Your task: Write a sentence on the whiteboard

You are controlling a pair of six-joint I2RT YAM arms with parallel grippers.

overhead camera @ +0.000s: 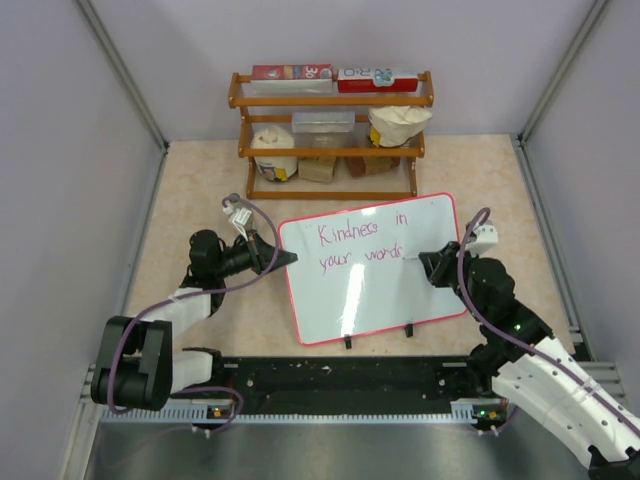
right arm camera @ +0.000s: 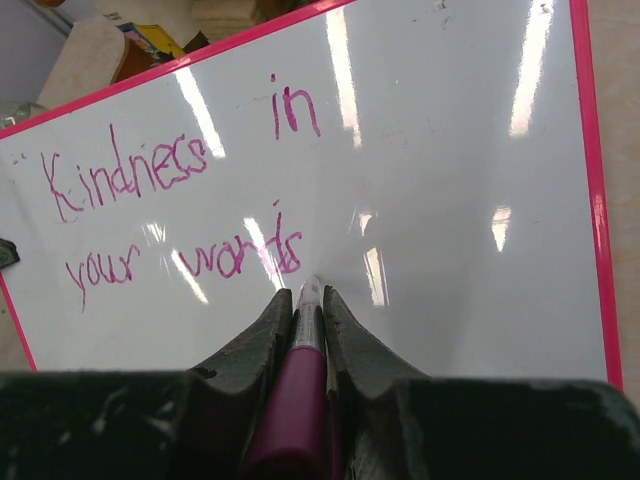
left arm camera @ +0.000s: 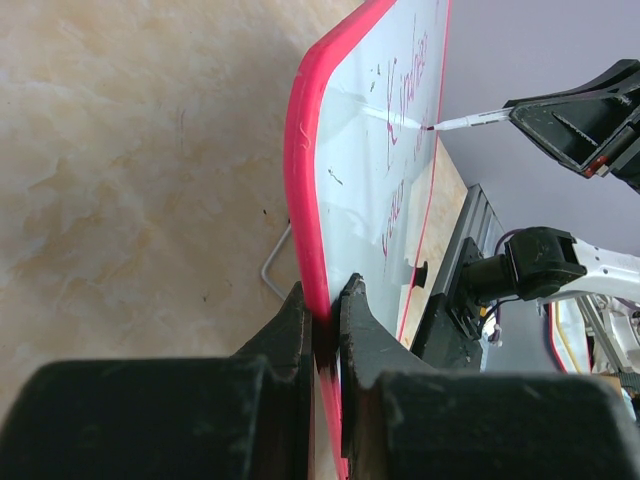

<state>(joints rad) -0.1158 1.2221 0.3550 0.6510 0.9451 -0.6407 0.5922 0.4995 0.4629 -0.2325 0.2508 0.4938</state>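
Whiteboard (overhead camera: 385, 305) sitting on table (overhead camera: 200, 190), long axis running left-right, right end angling away. Sentence (overhead camera: 362, 246) reading "Kindness in / your words", pink, two lines. Left gripper (left arm camera: 325, 305) pinching whiteboard's left frame edge. Right gripper (right arm camera: 305, 300) clamping pink marker (right arm camera: 295, 395), tip pointing at whiteboard, touching just past "words".

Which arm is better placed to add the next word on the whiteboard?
Right. The right tool holds the pink marker, tip at the end of the sentence on the whiteboard; the left tool is shut on its edge.
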